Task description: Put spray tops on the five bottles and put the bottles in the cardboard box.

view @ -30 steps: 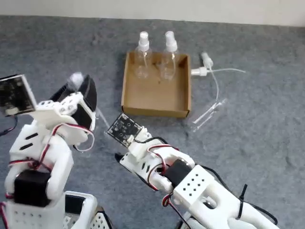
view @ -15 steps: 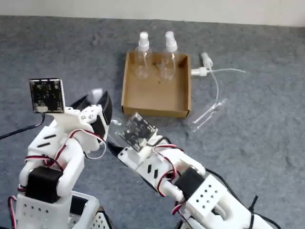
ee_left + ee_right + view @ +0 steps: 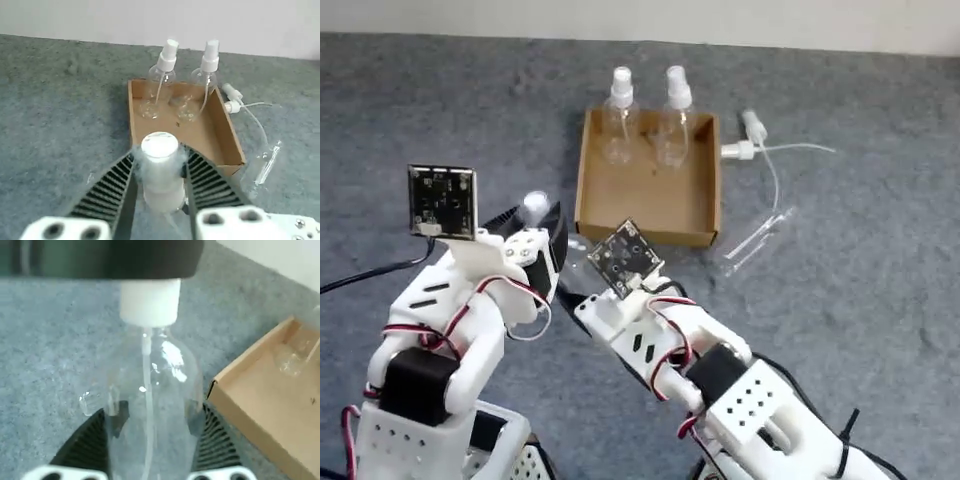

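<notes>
A clear bottle (image 3: 150,385) stands upright between the fingers of my right gripper (image 3: 150,415), which is shut on its body. A white spray top (image 3: 159,167) sits on the bottle's neck, its tube hanging down inside. My left gripper (image 3: 159,156) is shut on that spray top from above. In the high view the left gripper (image 3: 534,222) and the right gripper (image 3: 572,296) meet just left of the cardboard box's (image 3: 588,190) near corner. Two capped bottles (image 3: 620,125) (image 3: 673,122) stand at the box's far end.
Two loose spray tops (image 3: 748,138) with long tubes lie right of the box's far corner. Clear plastic sleeves (image 3: 756,238) lie on the grey carpet to the right of the box. Most of the box floor (image 3: 650,195) is bare.
My left arm swung right and nearer the box with the spray top. My right arm moved up to meet it, so the top now sits over the bottle.
</notes>
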Tool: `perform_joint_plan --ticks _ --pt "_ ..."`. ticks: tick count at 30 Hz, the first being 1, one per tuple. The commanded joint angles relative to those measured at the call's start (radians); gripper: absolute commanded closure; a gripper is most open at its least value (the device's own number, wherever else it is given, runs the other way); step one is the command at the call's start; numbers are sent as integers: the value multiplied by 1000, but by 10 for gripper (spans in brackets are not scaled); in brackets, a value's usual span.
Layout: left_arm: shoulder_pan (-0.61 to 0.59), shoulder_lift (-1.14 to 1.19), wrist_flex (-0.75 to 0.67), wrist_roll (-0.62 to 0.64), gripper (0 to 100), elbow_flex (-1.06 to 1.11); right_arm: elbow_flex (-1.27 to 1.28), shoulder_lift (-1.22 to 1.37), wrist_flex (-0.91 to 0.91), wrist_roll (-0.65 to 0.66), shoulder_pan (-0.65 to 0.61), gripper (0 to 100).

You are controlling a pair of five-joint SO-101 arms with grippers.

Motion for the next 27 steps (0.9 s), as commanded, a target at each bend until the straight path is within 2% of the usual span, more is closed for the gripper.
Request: perform_joint_plan --ticks 1,6,10,14,18,23,27 --pt "12 5 21 -12 996 44 -35 -16 -67 -23 33 972" --pt "58 5 18 -34 996 71 -35 -47 -68 -17 -19 840" --pt "88 5 -9 -57 996 105 -62 -45 -65 -17 -25 834" --pt "90 5 -8 -60 996 110 -62 -45 -68 -17 -27 877" --pt "91 5 -8 -60 996 119 -62 -47 -70 -17 -25 998" --pt "91 5 -8 -61 994 119 -62 -45 -70 -17 -24 995" --pt "84 5 -9 -64 973 117 -71 -45 -70 -17 24 995"
